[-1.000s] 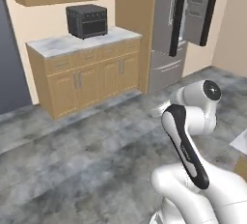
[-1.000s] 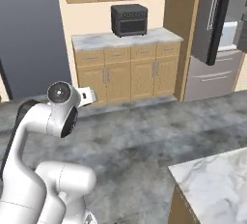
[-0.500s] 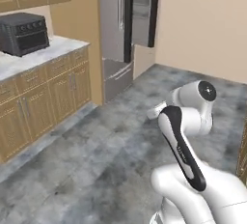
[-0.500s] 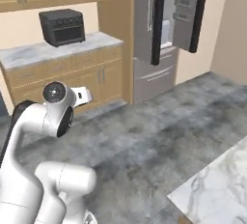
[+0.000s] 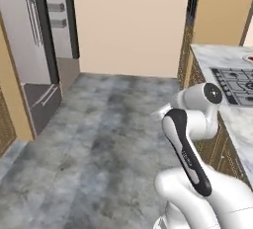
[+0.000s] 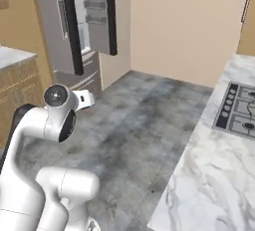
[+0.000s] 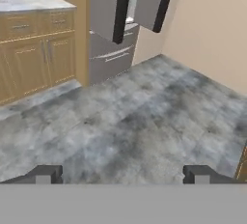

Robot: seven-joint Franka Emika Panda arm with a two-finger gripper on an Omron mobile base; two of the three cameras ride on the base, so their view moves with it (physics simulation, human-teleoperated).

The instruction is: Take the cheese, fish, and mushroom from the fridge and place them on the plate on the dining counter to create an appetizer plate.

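Observation:
The fridge [image 5: 29, 50] stands at the left with its dark doors swung open; it also appears as fridge [image 6: 74, 21] and fridge [image 7: 111, 15]. The marble dining counter [image 5: 237, 119] with its steel cooktop [image 5: 232, 77] runs along the right, seen again as dining counter [image 6: 209, 180]. My gripper [image 7: 121, 175] is open over the bare floor, with nothing between its widely spread fingertips [image 7: 46, 174]. The arm is folded close to the base. The cheese, mushroom and plate are out of view. A red speck [image 5: 249, 58] on the counter's edge is too cut off to name.
Grey stone floor [image 5: 99, 139] stretches between the fridge and the dining counter. A beige wall [image 5: 128, 25] closes the far end. The wall counter [image 7: 34, 1] with wooden cabinet doors [image 7: 38, 54] stands left of the fridge.
The base has turned right, so the whole scene slid left. The wall counter and oven left the left base view and the dining counter came in. The arm's pose is unchanged.

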